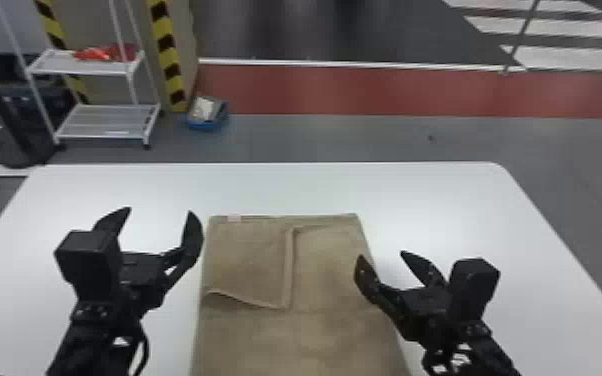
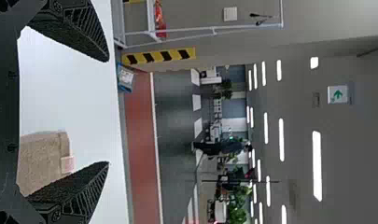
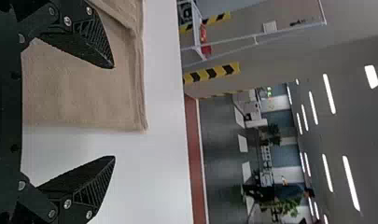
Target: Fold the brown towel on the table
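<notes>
Left gripper [image 1: 160,211] and right gripper [image 1: 382,255] are empty, fingers spread wide, near opposite edges of the brown towel [image 1: 332,272].

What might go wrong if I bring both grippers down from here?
The right gripper is open with one finger over the brown towel and the other over bare table; closing low might bunch the edge. The flap lying on top has an uneven near edge, so a finger could snag and shift it. The left gripper hovers open by the left edge and may pinch just some layers.
</notes>
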